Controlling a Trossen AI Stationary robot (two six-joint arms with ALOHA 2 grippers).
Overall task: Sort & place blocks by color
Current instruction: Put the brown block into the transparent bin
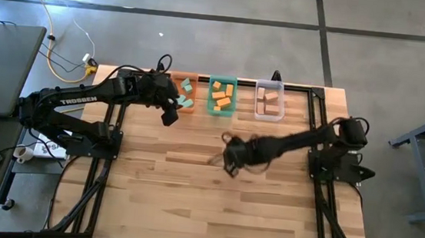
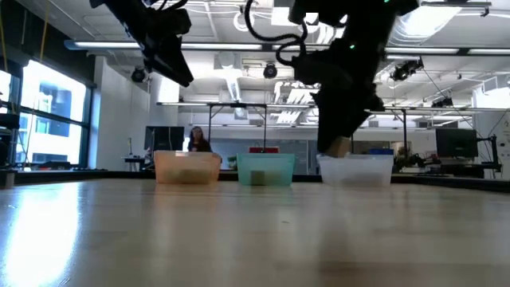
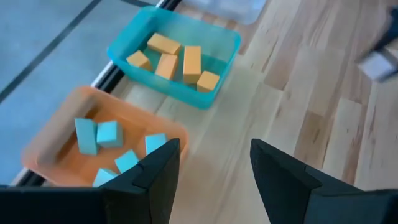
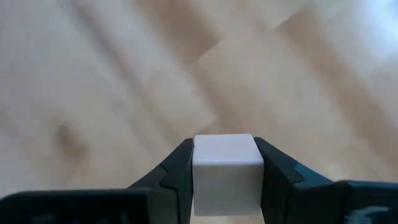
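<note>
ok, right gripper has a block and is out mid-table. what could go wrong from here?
1. The right gripper holds the pale block only by its side faces; a fast swing might let it slip onto the table.
2. The trays sit side by side; a slightly off release could land it in the teal tray instead of the clear tray.
3. The left gripper hovers by the orange tray, clear of the right arm's route unless it moves right.
</note>
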